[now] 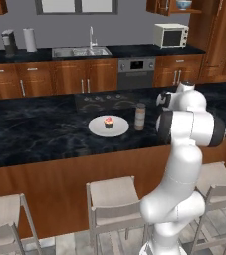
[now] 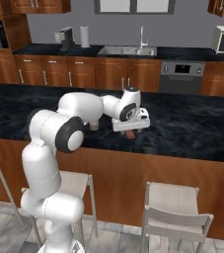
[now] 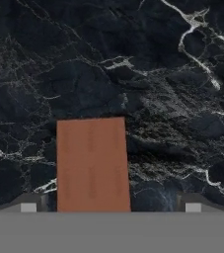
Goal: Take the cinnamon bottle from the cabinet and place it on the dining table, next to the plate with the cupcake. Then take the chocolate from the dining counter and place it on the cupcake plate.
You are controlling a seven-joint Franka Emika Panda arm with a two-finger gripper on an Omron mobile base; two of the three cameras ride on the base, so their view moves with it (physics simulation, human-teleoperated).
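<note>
- Dark marble-look counter (image 3: 172, 89), polished, white-veined.
- Matt brown chocolate (image 3: 93, 165), smooth, faintly scored.
- Glossy white plate (image 1: 97, 127).
- Warm wood-grain cabinets (image 1: 84, 77).
- Brushed metal sink (image 1: 79, 51).

The plate (image 1: 108, 127) is sitting on the tabletop (image 1: 35, 132), with the cupcake (image 1: 108, 122) resting on its middle. The cinnamon bottle (image 1: 140, 116) is standing upright just right of the plate. Further right, the chocolate (image 3: 93, 165) is lying flat on the tabletop, directly under the gripper (image 2: 130, 132), which seems to be hovering just above it. The stools (image 1: 113, 205) are standing along the near side. The sink (image 1: 81, 51) is lying on the far counter, the microwave (image 1: 170, 35) to its right.
</note>
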